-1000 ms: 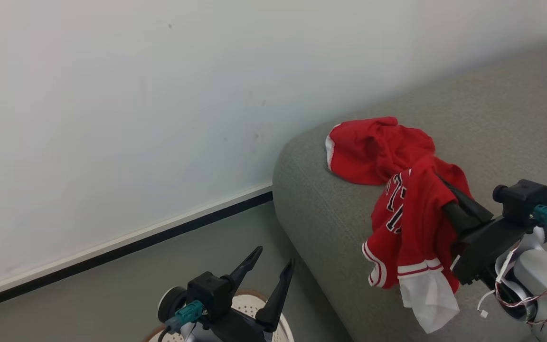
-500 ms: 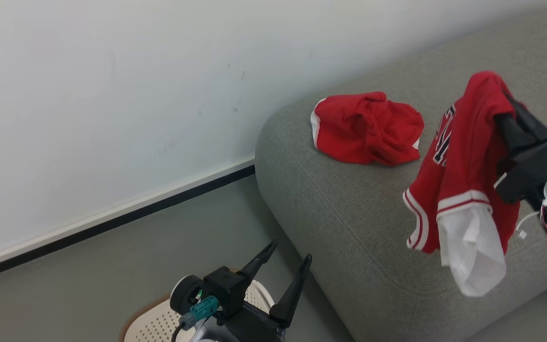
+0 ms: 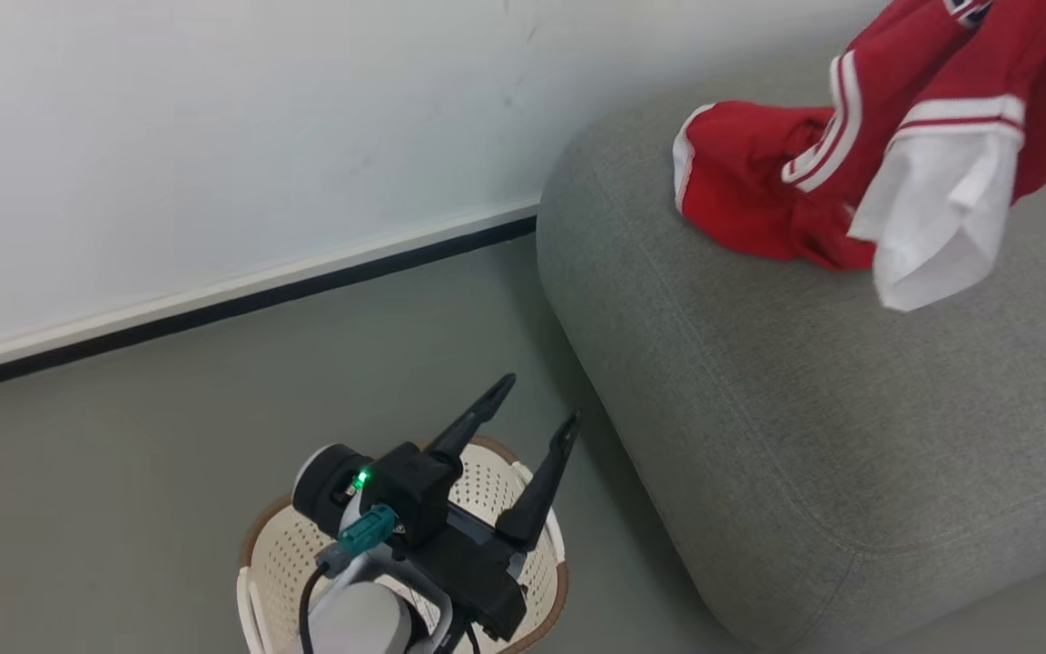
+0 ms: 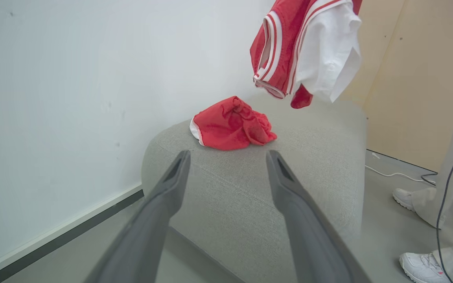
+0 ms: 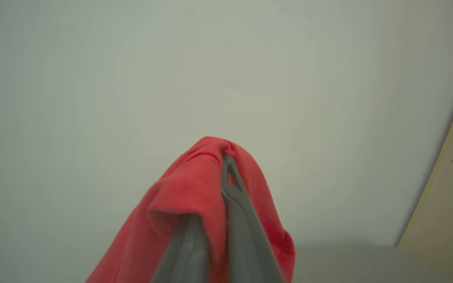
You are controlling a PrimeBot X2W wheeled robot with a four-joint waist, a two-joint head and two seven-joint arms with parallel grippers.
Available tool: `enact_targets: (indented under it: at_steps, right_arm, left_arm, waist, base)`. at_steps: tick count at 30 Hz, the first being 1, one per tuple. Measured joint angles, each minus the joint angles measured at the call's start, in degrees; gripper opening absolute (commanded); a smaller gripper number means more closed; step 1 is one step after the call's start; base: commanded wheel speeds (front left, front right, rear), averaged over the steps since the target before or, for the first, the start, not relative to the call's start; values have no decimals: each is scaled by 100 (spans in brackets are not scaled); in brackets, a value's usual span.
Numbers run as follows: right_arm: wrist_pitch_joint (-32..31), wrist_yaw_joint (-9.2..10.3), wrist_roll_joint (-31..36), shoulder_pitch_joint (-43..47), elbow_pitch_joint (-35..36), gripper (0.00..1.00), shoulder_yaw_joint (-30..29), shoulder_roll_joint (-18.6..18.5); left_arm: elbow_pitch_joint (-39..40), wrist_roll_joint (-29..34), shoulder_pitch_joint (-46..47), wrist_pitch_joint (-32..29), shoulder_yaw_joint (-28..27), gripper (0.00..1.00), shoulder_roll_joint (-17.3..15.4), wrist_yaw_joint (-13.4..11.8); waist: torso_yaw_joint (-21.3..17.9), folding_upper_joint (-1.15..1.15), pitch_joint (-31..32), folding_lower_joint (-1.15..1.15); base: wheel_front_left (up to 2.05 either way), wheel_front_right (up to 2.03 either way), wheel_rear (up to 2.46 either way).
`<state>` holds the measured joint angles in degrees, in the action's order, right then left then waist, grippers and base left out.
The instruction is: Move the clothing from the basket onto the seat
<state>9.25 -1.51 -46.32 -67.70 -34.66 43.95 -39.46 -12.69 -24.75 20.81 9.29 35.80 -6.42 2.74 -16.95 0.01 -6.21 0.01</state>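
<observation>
Head view: L end effector hangs over the basket, its two long dark fingers spread wide w/ nothing btwn them. The basket is cream perforated plastic w/ a brown rim, rectangular w/ rounded corners, on the grey floor near the sofa. No cloth in the part that shows; the arm hides the rest. Sofa is grey woven upholstery w/ fat rounded edges. A plain red garment lies crumpled on the seat near the corner, white trim along one edge. The jersey dangles in the air above the seat: red, white stripes, a limp white panel hanging lowest, in front of the plain one.

L wrist view: fingers apart and empty, aimed at the sofa's end. The plain piece sits bunched on top and looks like a mesh knit. The jersey hangs clear of the cushion, not touching. A person's white shoes are on the floor at right, pale wall at left.

R wrist view: R end effector is pinched tight on a fold of the jersey, soft red fabric draped over both fingers.

Step in hand looks like the carry of the 2nd piece, prob. the last. Next move calls for bringing it down onto open cushion, then letting go. The cloth is light and floppy, so it should collapse where dropped. A low release away from the rounded edge should keep it from sliding off.
</observation>
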Motion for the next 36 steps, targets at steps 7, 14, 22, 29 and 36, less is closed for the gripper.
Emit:
enact_targets:
  at_steps: [7, 14, 22, 29, 36]
  right_arm:
    - [-99, 109, -11, -722, -448, 0, -344, -175]
    - [-116, 275, -2, -1073, -778, 0, -517, -423]
    - [-47, 576, 4, -1168, -1172, 0, -665, -486]
    - [3, 715, 191, -1077, -1618, 0, -450, -83]
    - [109, 739, 245, -889, -2143, 0, -264, 579]
  left_arm:
    - [319, 73, 277, -80, -134, 100, -168, -31]
    - [616, 160, 421, -170, -159, 100, -267, -71]
    - [978, 337, 667, -320, -169, 100, -378, -80]
    - [1179, 430, 892, -445, -201, 100, -476, -121]
    - [1082, 469, 1039, -474, -233, 100, -556, -114]
  waist:
    - [293, 0, -506, 0]
    - [494, 0, -974, 0]
    - [684, 1, -1602, 0]
    - [831, 0, -2136, 0]
    - [947, 1, -2522, 0]
  base:
    - [0, 0, 0]
    - [0, 0, 0]
    - [0, 0, 0]
    - [0, 0, 0]
    - [0, 0, 0]
